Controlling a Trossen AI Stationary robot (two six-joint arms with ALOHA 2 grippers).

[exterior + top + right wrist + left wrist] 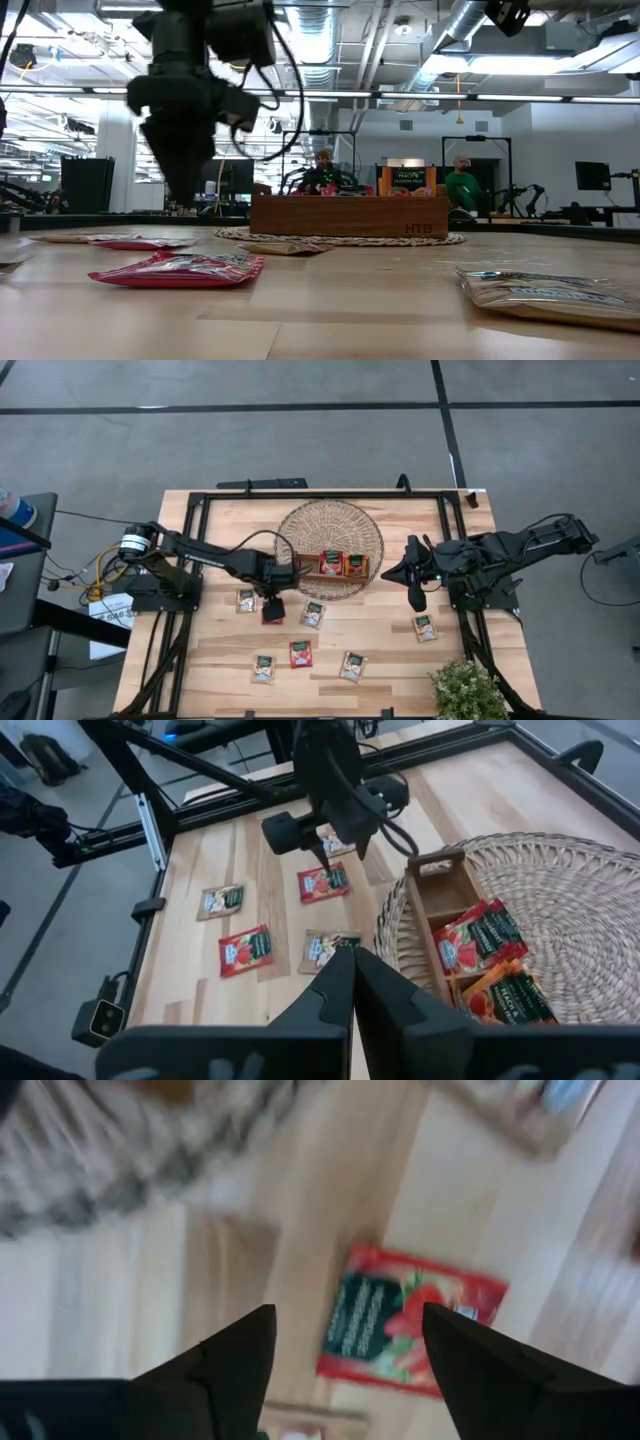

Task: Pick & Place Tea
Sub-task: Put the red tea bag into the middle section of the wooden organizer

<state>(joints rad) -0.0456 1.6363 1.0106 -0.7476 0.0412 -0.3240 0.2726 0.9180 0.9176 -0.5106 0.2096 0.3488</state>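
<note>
Left wrist view: left pincer (345, 1345) spread over red sachet (412, 1330) on tabletop (390, 650) beside basket (300, 525) | step: reaching to pick | next: lower, pinch | right pincer (355, 965) pressed together, waiting near basket

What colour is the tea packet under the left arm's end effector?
Red, with a dark green panel: the tea packet shows best in the left wrist view.

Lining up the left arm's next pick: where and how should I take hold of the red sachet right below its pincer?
Come straight down from above. The red sachet lies flat on the table, so no side offers an edge to pinch. The open left pincer does not yet span it in the wrist view; close across its narrow width, near the middle. The neighbouring sachets lie apart from it.
</note>
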